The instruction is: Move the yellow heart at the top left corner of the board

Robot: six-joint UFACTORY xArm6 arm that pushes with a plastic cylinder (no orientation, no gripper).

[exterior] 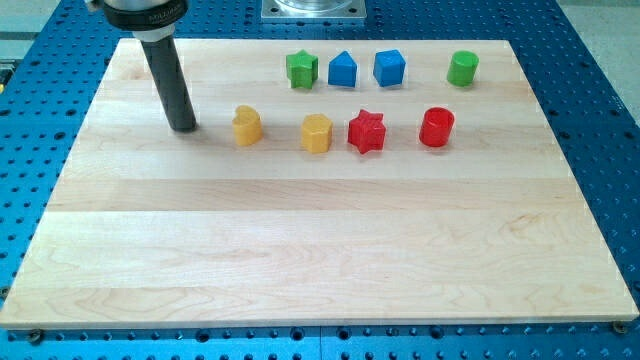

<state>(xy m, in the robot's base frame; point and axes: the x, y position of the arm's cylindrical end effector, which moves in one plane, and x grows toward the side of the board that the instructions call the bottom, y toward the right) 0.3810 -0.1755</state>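
Note:
The yellow heart (247, 126) lies on the wooden board (300, 240), left of centre in the upper half. My tip (184, 128) rests on the board a short way to the heart's left, apart from it. The dark rod rises from the tip toward the view's top left.
A yellow hexagon (316, 133), a red star (366, 131) and a red cylinder (436, 128) stand in a row right of the heart. Above them are a green star (301, 69), two blue blocks (343, 70) (389, 67) and a green cylinder (462, 69).

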